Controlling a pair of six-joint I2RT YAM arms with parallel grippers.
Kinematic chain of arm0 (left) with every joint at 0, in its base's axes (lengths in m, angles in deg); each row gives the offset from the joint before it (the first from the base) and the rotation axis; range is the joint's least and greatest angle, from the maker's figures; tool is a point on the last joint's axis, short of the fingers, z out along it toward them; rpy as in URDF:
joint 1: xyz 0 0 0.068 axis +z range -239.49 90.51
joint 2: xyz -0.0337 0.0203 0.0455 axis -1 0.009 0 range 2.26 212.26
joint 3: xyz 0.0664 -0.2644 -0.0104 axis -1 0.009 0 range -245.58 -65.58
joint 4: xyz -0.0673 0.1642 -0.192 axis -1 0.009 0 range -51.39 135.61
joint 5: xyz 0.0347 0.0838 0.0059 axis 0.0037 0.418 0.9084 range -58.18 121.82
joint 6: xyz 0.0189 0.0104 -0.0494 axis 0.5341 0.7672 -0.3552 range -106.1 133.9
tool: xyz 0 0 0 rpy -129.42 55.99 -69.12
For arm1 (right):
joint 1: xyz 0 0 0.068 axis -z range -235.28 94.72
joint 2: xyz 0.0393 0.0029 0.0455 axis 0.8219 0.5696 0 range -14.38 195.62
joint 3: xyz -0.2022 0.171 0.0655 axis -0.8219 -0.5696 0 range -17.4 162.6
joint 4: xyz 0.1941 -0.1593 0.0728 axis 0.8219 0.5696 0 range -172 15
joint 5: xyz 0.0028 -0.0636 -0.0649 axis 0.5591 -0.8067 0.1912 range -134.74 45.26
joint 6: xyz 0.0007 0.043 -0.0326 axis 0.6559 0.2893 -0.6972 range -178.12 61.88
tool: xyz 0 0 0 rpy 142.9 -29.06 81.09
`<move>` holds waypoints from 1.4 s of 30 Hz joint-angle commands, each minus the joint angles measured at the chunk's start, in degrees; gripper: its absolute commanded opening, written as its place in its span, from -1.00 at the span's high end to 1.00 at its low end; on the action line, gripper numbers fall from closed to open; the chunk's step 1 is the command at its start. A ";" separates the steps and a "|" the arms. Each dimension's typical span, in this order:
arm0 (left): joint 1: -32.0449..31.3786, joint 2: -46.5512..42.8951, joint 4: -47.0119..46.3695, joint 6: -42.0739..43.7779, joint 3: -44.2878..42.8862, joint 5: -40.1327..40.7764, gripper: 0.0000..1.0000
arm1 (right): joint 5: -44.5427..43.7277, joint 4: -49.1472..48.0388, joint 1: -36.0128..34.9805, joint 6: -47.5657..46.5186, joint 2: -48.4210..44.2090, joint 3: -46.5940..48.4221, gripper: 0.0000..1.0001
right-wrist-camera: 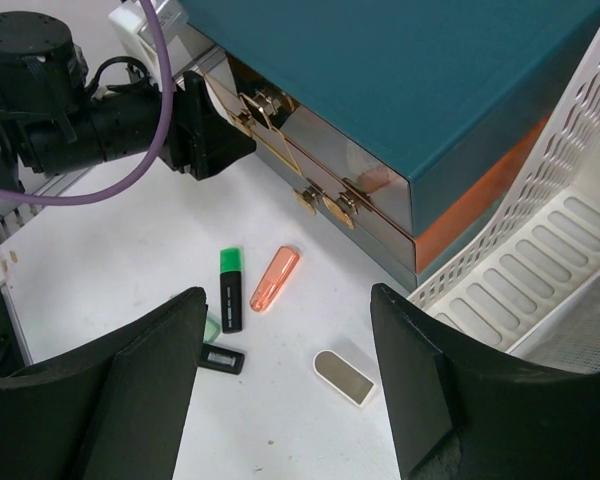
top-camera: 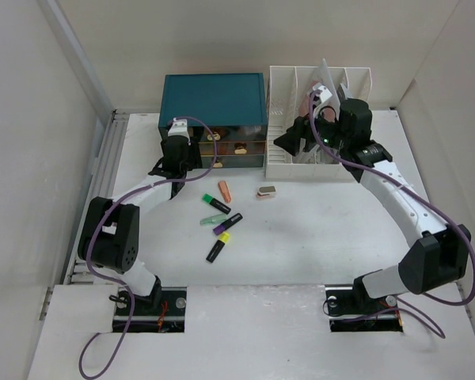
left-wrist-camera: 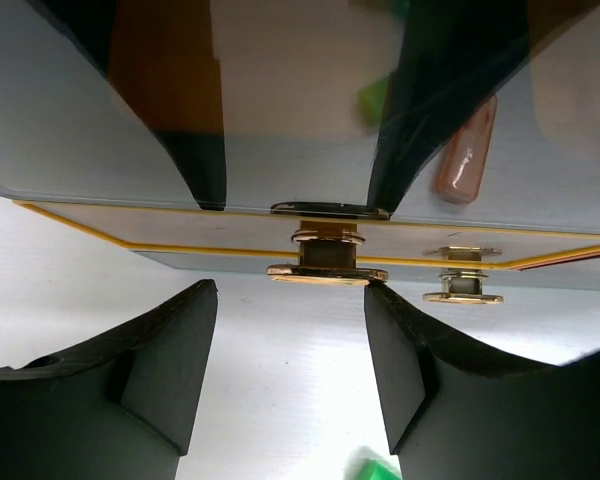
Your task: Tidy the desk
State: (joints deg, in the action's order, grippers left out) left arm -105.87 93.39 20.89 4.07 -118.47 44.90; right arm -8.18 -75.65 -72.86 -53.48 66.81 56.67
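The white desk (top-camera: 317, 229) holds several loose highlighters: an orange one (top-camera: 224, 190), a green-capped black one (top-camera: 216, 203), a purple-capped one (top-camera: 228, 223) and a yellow-capped one (top-camera: 218, 248). A small white piece with a mirrored top (top-camera: 267, 190) lies beside them. My left gripper (top-camera: 186, 150) is open at the teal drawer box's front. In the left wrist view the left gripper (left-wrist-camera: 291, 295) has its tips just short of a gold drawer knob (left-wrist-camera: 327, 262). My right gripper (top-camera: 293, 142) hangs open and empty above the desk by the rack, and its wrist view (right-wrist-camera: 288, 300) shows the orange highlighter (right-wrist-camera: 275, 280) and the mirrored piece (right-wrist-camera: 344, 377) below.
The teal drawer box (top-camera: 214, 95) stands at the back with mirrored drawer fronts. A white slotted file rack (top-camera: 356, 79) stands right of it with a sheet inside. White walls close in the left, back and right sides.
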 commanded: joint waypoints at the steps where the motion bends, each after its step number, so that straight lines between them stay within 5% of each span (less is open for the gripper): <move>1: 0.39 -2.19 -5.22 -1.34 -2.22 -0.86 -0.12 | 1.33 -3.36 0.27 0.19 0.46 0.12 -0.44; 14: 0.39 -1.67 -6.37 -2.66 -3.36 -1.48 -0.10 | 1.85 -3.36 0.27 0.19 0.46 0.12 -0.44; 21: 0.39 -0.61 -5.84 -2.66 -3.37 -0.95 0.33 | 1.85 -3.36 0.27 0.19 0.46 0.12 -0.44; 25: 0.39 -0.61 -5.84 -2.66 -3.37 -1.57 0.38 | 1.85 -3.36 0.27 0.19 0.46 0.12 -0.44; 42: -6.20 -10.53 2.50 -3.80 5.68 -0.60 0.40 | 5.01 -3.89 0.27 1.77 0.99 -0.41 -0.44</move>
State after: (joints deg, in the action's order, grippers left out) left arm -109.56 85.98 22.12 1.34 -113.72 46.56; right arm -5.56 -76.28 -72.86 -52.47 67.47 56.64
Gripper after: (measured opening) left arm 0.392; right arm 0.719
